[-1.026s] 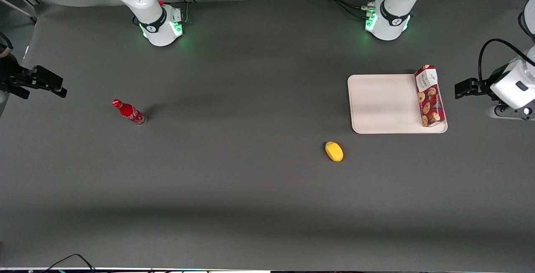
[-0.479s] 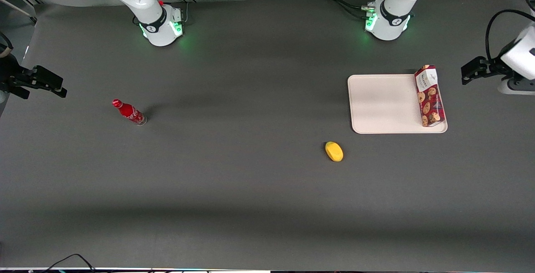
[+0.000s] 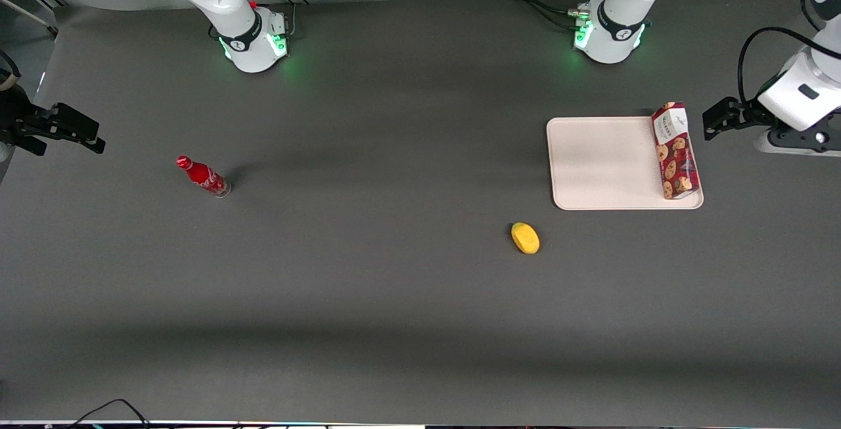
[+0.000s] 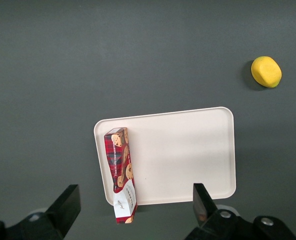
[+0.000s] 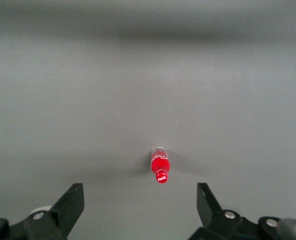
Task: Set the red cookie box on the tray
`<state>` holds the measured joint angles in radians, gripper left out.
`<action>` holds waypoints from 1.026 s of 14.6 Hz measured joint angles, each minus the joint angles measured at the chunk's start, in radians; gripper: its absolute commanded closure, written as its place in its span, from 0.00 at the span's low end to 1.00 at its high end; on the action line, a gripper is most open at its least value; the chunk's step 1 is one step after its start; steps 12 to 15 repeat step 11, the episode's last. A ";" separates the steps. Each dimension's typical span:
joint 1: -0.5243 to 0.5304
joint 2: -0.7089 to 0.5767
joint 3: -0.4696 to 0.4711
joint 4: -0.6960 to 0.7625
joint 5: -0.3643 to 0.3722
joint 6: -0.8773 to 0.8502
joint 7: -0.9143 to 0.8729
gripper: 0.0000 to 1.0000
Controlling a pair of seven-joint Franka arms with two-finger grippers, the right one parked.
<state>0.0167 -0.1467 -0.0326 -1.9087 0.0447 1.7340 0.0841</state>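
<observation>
The red cookie box (image 3: 673, 153) lies on the cream tray (image 3: 604, 163), along the tray's edge toward the working arm's end of the table. Its white label end sticks out a little over the rim that is farther from the front camera. My gripper (image 3: 713, 123) hangs in the air off that same end of the tray, apart from the box. The left wrist view looks straight down on the box (image 4: 120, 165) and the tray (image 4: 188, 150). There the gripper (image 4: 134, 200) is open, with its fingers spread wide and nothing held between them.
A yellow lemon-like object (image 3: 525, 238) lies on the dark table nearer the front camera than the tray, and it also shows from the wrist (image 4: 266, 71). A small red bottle (image 3: 202, 176) stands toward the parked arm's end.
The left arm's wrist has shifted above the table beside the tray, first away from the front camera, then back toward the tray. The box and tray have not moved.
</observation>
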 measured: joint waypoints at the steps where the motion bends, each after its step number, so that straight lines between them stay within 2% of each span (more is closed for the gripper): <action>1: -0.005 0.008 0.003 0.000 -0.001 0.005 0.000 0.00; 15: -0.016 0.036 0.006 0.072 -0.044 -0.059 0.000 0.00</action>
